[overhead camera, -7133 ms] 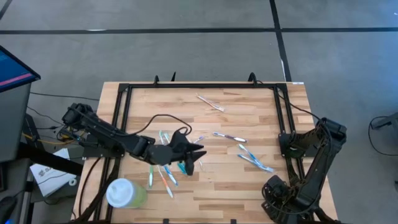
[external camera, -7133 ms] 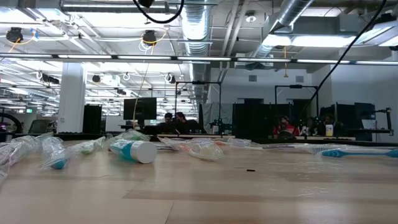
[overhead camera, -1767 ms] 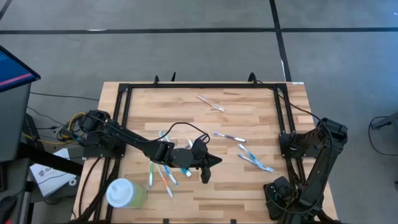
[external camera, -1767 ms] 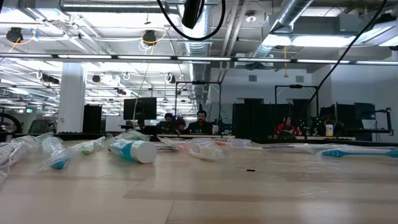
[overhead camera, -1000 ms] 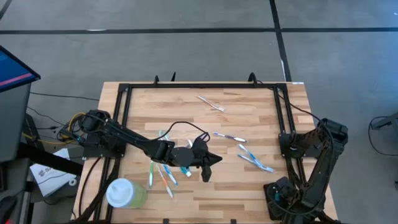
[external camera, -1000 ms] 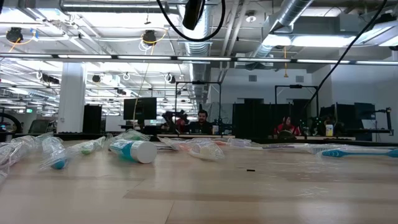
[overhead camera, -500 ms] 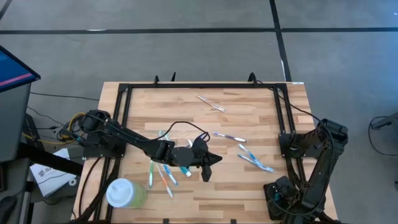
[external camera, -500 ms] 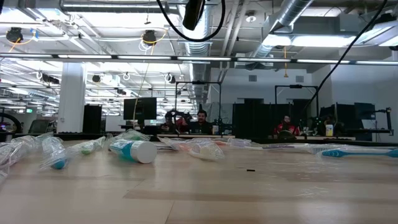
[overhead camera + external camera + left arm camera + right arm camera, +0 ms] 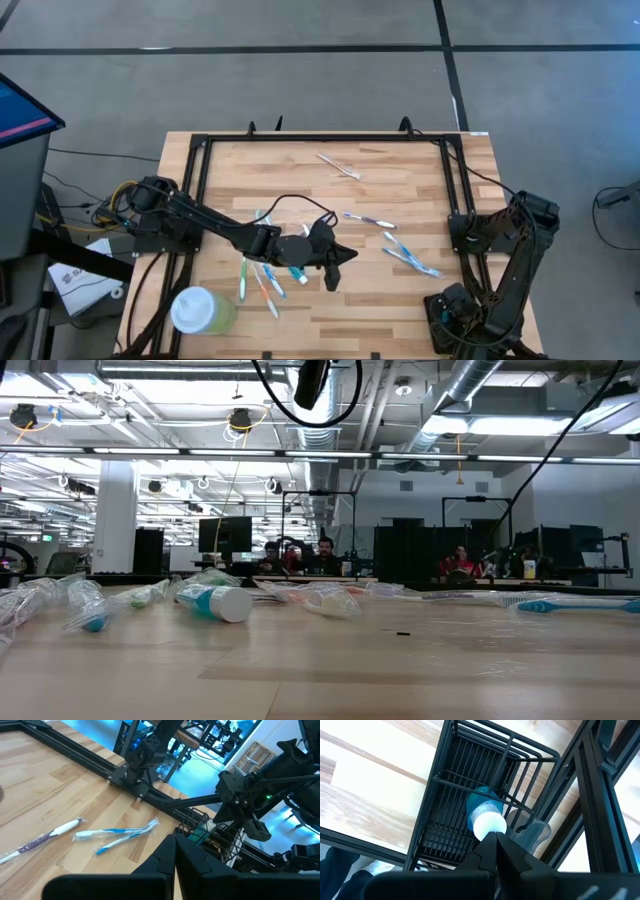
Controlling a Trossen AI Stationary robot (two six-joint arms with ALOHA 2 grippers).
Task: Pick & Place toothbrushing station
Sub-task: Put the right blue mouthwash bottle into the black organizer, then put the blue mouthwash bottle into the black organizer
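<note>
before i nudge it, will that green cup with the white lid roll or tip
The green cup stands upright near the table's front left corner, so a low nudge would probably slide it. It looks like light plastic, so a push near the white lid might tip it, and once down it would likely roll.

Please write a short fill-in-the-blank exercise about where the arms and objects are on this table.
1. The left gripper hovers over the table's middle with its fingers ____.
2. The right gripper points into a black wire ____ that holds a blue tube.
3. The pale green cup stands near the ____ arm's base.
4. The two blue toothbrushes lie closest to the ____ arm.

Missing words: shut; basket; left; right
</note>
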